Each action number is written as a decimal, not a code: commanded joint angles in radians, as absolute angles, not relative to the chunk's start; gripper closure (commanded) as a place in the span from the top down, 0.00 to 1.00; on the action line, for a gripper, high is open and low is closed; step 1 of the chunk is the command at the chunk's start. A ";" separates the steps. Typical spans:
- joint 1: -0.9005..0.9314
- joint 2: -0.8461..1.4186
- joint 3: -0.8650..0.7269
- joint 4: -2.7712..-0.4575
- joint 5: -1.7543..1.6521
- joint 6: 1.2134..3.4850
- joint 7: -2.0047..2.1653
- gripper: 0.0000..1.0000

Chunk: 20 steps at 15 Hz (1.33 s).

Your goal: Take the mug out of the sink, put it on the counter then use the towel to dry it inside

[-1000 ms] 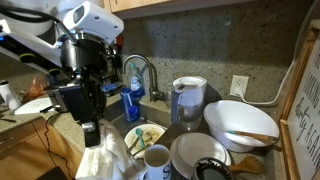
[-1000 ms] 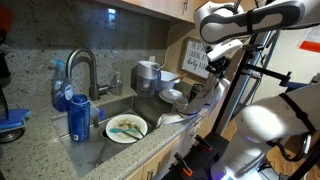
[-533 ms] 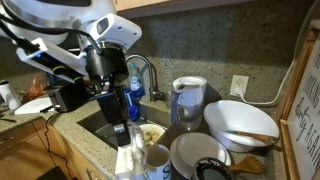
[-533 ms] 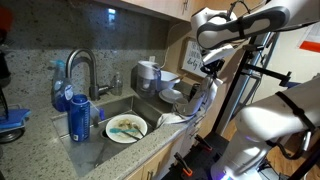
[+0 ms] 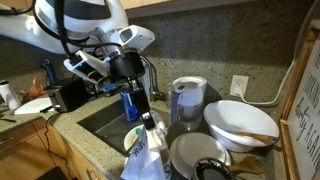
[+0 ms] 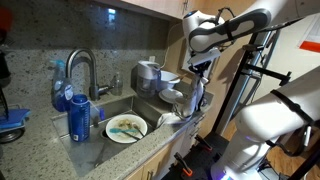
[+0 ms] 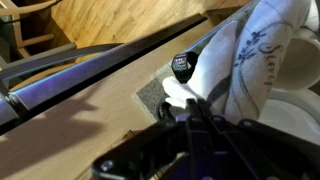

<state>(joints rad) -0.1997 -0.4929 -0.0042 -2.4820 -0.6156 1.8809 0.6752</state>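
My gripper (image 5: 146, 120) is shut on a white patterned towel (image 5: 146, 155), which hangs down from it over the counter's front edge beside the sink (image 5: 100, 118). In the exterior view where the gripper (image 6: 197, 84) is at the right, the towel (image 6: 192, 102) hangs at the sink's right end. In the wrist view the fingers (image 7: 190, 105) pinch the towel (image 7: 250, 55). The mug is partly hidden behind the towel in the exterior views. A white rim at the wrist view's right edge may be it; I cannot tell.
A plate with food (image 6: 127, 127) lies in the sink under the faucet (image 6: 84, 68). A blue bottle (image 6: 78, 117) stands in the sink. A grey pitcher (image 5: 188, 98), a large white bowl (image 5: 240, 122) and a plate (image 5: 195, 155) crowd the counter.
My arm has swung across the sink toward the dishes, carrying the towel. The towel now partly covers the white mug that showed at the counter's front edge before.
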 commanded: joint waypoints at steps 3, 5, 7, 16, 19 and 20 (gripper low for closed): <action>-0.178 -0.403 0.002 -2.456 -0.593 1.998 0.683 0.01; -0.166 -0.382 0.002 -2.463 -0.566 2.025 0.675 0.01; -0.157 -0.366 0.005 -2.467 -0.543 2.035 0.672 0.01; -0.149 -0.346 0.007 -2.521 -0.529 2.052 0.681 0.01; -0.151 -0.347 0.006 -2.547 -0.531 2.061 0.681 0.01; -0.152 -0.347 0.006 -2.555 -0.531 2.064 0.681 0.01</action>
